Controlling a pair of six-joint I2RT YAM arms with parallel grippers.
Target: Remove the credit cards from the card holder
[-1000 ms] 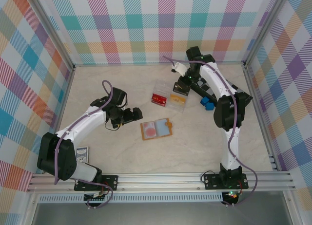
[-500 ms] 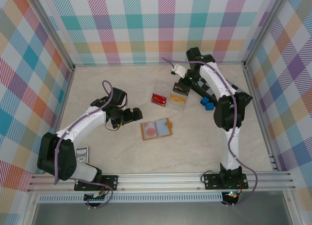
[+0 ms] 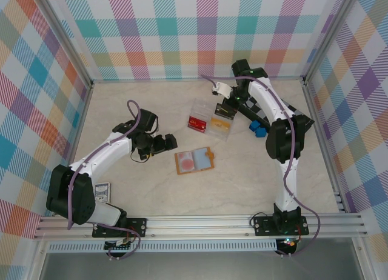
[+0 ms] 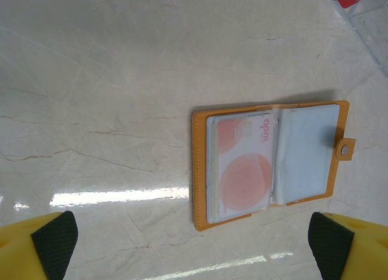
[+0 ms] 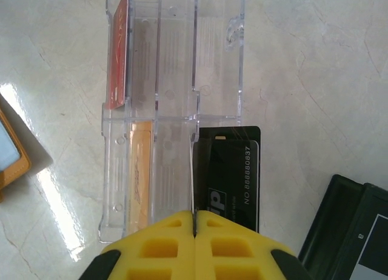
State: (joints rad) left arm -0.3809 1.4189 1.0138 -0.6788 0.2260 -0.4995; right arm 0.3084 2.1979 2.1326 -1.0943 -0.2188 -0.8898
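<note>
Two arms reach over the pale marble surface [image 3: 151,201] in the top view. The left pincer [image 3: 165,144] hovers with its jaws spread wide, just left of the card holder [image 3: 194,160], which lies open and flat near the middle of the surface. Beyond the holder sits a clear compartment tray [image 3: 205,108], with a red card [image 3: 196,122] in its left part and an orange credit card [image 3: 217,121] to the right of that. The right pincer [image 3: 225,112] points down at the tray's far right side. Two blue cubes [image 3: 257,128] lie right of the tray, and a small blue-patterned box [image 3: 102,191] rests near the left arm's base.

From the left wrist, the yellow fingers [image 4: 42,246] with black pads stand at the two lower corners, far apart and holding nothing. The tan-orange holder lies spread open ahead of them, with a pink card [image 4: 245,171] in its left clear pocket, a grey-blue pocket [image 4: 309,153] on the right and the clasp tab [image 4: 345,150] at the right edge.

From the right wrist, the yellow jaws are pressed together. The dark credit card [image 5: 227,177] lies just ahead at the tray's right side, its left edge in line with the seam and a thin divider; I cannot tell whether the jaws pinch either. The orange card stands on edge left of it, the red one farther off, and a dark board [image 5: 351,225] shows at lower right
</note>
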